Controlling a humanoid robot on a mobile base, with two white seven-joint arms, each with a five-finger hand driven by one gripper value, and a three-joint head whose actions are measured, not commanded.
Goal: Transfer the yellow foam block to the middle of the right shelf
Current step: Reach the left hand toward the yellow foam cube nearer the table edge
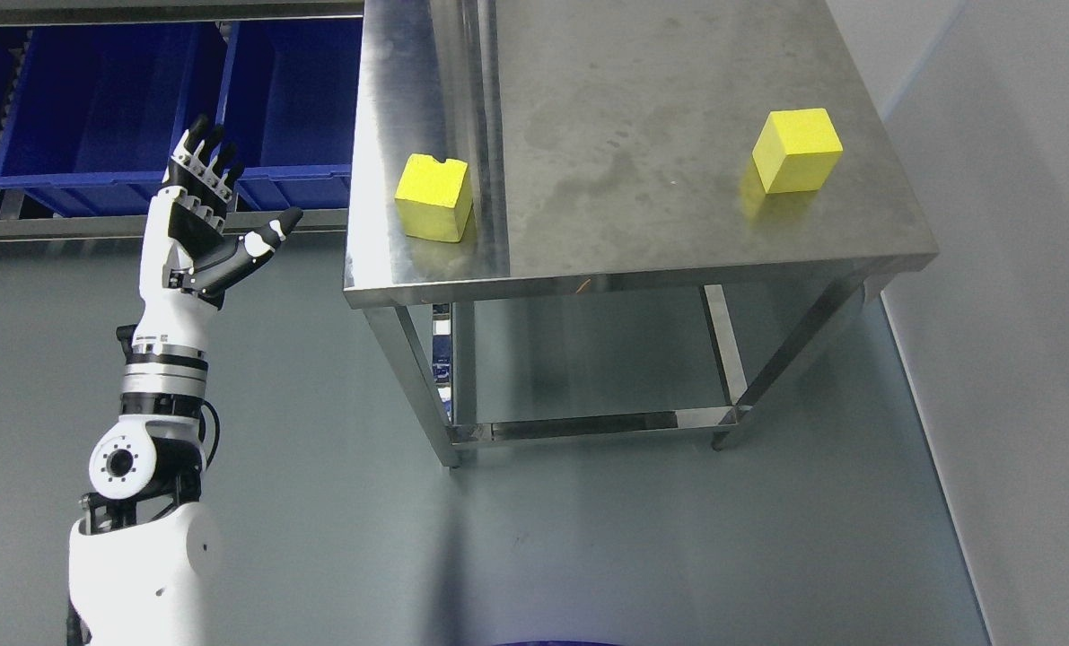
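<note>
Right now two yellow foam blocks sit on the steel bench (pixel 642 135). One yellow foam block (pixel 434 197) rests near the bench's front left corner, close to the left edge and just beside a seam that runs front to back across the top; its upper face shows a small notch on the far edge. A second yellow foam block (pixel 796 150) stands well apart from it, near the bench's right edge, turned slightly so one corner points toward the front. Neither block is touched by anything. Off the bench's left edge, over the grey floor (pixel 319 449), the left hand (pixel 206 220) is raised with its palm facing the bench; its black-tipped fingers (pixel 206 148) are spread and straight, the thumb angled out toward the nearer block, and they hold nothing. Its white and black forearm rises from the lower left of the view. Behind the hand, blue bins (pixel 103 108) line a low rack. A pale wall (pixel 1019 269) runs along the right side.
</note>
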